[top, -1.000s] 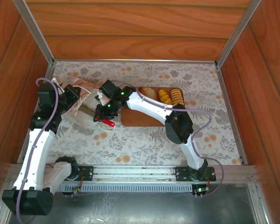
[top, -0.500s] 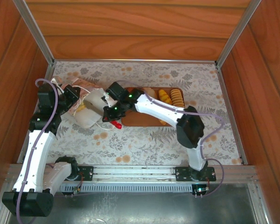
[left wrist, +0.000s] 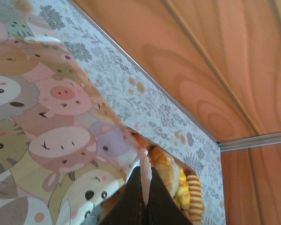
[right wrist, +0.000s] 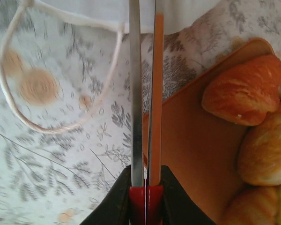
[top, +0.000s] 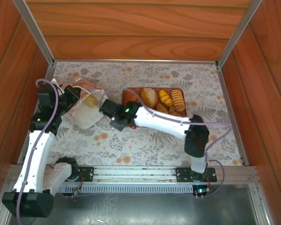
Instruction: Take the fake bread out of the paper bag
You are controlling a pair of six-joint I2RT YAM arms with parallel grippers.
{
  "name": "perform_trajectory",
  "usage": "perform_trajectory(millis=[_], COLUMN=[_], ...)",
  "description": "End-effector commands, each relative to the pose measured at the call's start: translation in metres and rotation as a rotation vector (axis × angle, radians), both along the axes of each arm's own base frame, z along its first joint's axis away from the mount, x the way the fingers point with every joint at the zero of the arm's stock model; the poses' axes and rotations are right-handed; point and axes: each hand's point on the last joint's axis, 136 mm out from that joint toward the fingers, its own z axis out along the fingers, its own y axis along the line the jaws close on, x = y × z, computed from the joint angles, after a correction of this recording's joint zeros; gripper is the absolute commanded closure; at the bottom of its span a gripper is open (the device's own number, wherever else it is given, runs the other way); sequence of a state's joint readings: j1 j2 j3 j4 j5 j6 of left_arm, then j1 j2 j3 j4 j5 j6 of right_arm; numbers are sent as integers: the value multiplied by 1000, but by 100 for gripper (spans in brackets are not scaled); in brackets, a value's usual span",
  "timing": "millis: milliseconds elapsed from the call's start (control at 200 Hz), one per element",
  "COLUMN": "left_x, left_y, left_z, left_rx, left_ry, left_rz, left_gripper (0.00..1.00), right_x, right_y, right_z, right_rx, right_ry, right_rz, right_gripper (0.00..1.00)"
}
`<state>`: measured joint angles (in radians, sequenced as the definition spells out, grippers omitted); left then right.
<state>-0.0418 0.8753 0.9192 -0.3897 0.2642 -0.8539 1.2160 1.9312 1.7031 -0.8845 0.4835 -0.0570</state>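
Top external view: the paper bag [top: 86,112] lies on its side at table left, its long axis and handled mouth directed rightward at the right gripper [right wrist: 144,28]. That gripper's fingers are closed on red-handled tongs, just beside the bag's edge. The left gripper [left wrist: 144,180] is clamped on the bag's paper edge. Several pieces of fake bread [top: 149,96] rest on the tray [right wrist: 192,150], opposite the bag. A yellow piece remains inside, and the right arm is nearer the mouth.
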Motion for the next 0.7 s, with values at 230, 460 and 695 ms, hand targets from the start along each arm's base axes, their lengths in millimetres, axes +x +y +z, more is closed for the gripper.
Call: perform_trajectory(millis=[230,460,695], left_x=[-2,-1,-1], left_y=[-1,-2,-3], left_z=[3,2,3], left_rx=[0,-4,-7], left_ry=[-14,-8,-12], left_rz=[-1,-8,-13], left_gripper=[100,100,100], right_x=[-33,-45,-46], right_y=[11,10,12], right_z=[-4,10,32], right_rx=[-125,-51,159], right_ry=[-109,1,187], right_rz=[295,223,76], right_gripper=[76,70,68])
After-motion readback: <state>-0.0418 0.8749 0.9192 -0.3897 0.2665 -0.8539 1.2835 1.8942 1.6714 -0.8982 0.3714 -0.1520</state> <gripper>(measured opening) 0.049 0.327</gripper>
